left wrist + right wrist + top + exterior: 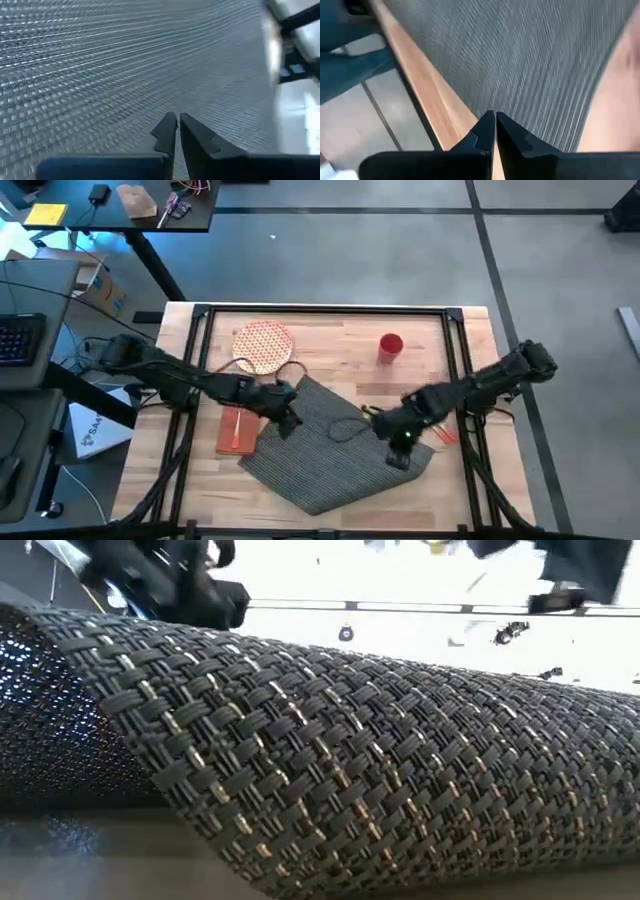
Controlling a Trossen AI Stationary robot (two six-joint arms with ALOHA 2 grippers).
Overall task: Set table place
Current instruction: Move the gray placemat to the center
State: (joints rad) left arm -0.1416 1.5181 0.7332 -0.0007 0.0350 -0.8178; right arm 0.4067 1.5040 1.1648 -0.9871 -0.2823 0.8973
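1. Woven grey placemat (360,760) fills the low view right up against the lens, one edge raised and curling off the surface. From above it lies skewed across the near half of the table (330,340), its corners pointing off-square to the black rail frame.

2. Table planks show bare beyond the mat, and the mat's near corner reaches close to the front rail.

3. My left arm comes in from the left side; my left gripper (284,412) sits at the mat's left upper edge. In its wrist view the two fingers (167,132) are pressed together with only a hairline between them, mat weave just beyond. Whether cloth is pinched there I cannot tell.

4. My right gripper (400,435) is at the mat's right edge, fingers likewise closed tip to tip in its wrist view, over the seam where mat meets wood.

5. Round patterned plate (263,346) waits at the far left, orange napkin (237,430) just beside the mat's left edge, red cup (390,345) farther back.

6. To do this well, I judge both edges should travel together, rotating the mat until its long side runs parallel to the front rail, keeping it low and taut so it settles flat without dragging the napkin.
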